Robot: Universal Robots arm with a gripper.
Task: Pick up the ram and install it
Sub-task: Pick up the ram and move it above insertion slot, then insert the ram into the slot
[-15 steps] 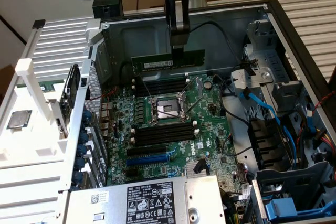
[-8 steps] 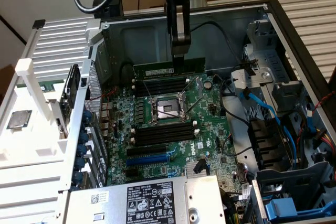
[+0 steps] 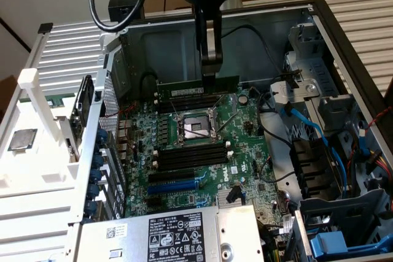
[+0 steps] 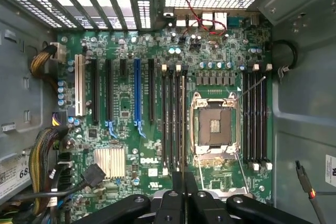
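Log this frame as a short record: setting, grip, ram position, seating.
setting: open PC case, motherboard exposed
grip: gripper reaches down into case, fingers shut on ram
ram position: level, on edge, high over black slots on the near side of the socket in the exterior view
seating: ram does not touch a slot

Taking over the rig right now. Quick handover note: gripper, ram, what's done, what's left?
Gripper: shut on the ram, gripping it by its top edge.
Ram: held clear of the board, long edge down and roughly level. It is high over the black memory slots on the near side of the CPU socket in the exterior view.
Done: pick-up.
Left: install. The ram is not pressed into a slot. Its lower edge does not touch one.
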